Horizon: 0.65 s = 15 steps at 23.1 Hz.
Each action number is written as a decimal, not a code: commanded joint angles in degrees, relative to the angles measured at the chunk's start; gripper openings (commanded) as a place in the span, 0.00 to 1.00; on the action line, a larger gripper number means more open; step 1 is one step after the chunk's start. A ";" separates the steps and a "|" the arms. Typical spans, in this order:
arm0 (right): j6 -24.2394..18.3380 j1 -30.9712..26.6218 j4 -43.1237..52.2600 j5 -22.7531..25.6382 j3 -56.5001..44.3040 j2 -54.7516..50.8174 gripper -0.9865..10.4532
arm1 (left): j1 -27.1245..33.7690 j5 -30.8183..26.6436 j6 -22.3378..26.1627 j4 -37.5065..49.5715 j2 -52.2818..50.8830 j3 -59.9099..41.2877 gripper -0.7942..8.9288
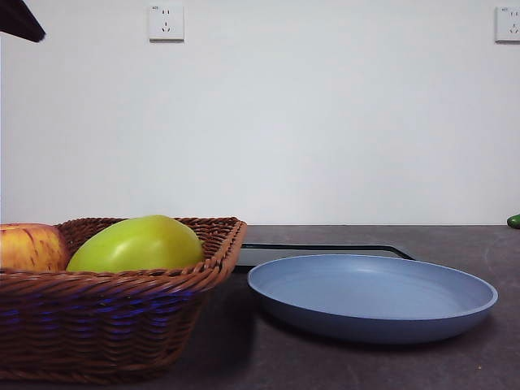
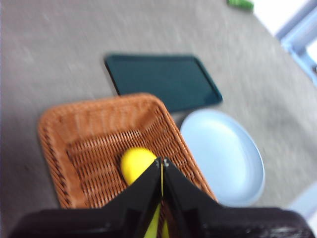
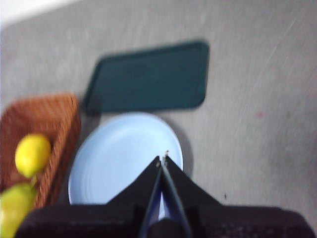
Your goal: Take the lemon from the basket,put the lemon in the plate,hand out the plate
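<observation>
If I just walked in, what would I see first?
Probably the big green-yellow fruit sitting in the basket, with an apple beside it. The small yellow lemon is in the basket too, though only the wrist cameras show it. Right next to the basket lies the empty blue plate, with a dark tray behind it.

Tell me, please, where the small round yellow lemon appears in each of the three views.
Front view: the small round yellow lemon is not visible; the brown woven wicker basket shows only other fruit.
Left wrist view: lemon lies inside the basket.
Right wrist view: lemon sits in the basket.
Shared landmark: the round light-blue plate beside the basket.
</observation>
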 commanded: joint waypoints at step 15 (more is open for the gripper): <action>-5.64 3.15 2.73 -5.38 2.45 33.24 0.38 | -6.78 -4.48 -0.98 -3.41 5.64 3.41 0.49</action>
